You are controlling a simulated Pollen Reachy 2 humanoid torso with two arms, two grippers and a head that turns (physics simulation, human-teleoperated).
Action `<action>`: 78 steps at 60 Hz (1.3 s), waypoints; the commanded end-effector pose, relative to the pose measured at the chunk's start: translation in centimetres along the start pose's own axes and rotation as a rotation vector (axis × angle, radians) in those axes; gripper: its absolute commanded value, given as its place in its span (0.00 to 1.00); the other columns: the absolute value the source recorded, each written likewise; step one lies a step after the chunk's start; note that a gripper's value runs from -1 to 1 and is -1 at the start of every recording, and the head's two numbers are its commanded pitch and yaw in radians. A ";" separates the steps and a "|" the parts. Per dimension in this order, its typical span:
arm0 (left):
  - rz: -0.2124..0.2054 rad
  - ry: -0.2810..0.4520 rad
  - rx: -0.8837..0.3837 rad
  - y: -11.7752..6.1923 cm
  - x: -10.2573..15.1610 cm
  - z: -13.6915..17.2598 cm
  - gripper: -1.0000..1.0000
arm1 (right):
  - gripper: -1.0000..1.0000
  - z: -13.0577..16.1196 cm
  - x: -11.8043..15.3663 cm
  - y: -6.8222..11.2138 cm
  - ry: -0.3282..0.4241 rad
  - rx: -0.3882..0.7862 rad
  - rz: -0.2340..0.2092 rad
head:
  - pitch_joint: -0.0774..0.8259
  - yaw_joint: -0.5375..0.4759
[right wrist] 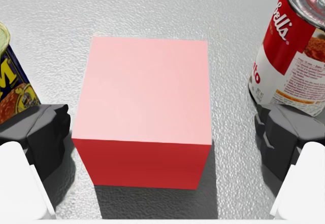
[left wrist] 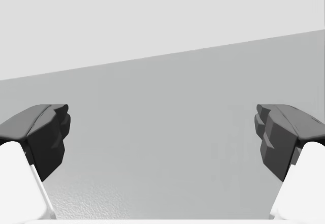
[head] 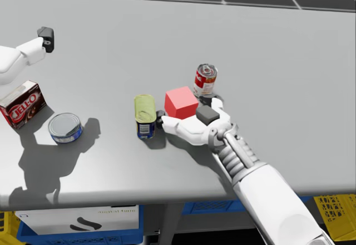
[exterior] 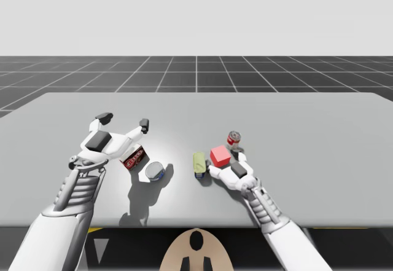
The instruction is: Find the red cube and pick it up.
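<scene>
Half the job looks done: the matte red cube (right wrist: 144,92) sits on the grey desk (exterior: 307,136) between the wide-open fingers of our empty right tool (right wrist: 165,148); closing and lifting remain.
</scene>
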 end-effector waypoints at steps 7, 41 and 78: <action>-0.005 0.006 -0.005 0.0 0.0 0.0 0.00 | 1.00 -0.8 -0.7 2.2 0.002 0.054 -0.062 | 0.86 0.39; -0.011 0.015 -0.008 -0.5 -0.3 0.0 0.00 | 1.00 -0.6 -1.3 2.1 0.018 0.060 -0.079 | 0.53 0.38; -0.003 0.016 -0.003 -0.4 -0.2 -0.1 0.00 | 1.00 3.5 6.8 2.2 -0.183 0.062 -0.009 | 0.41 0.38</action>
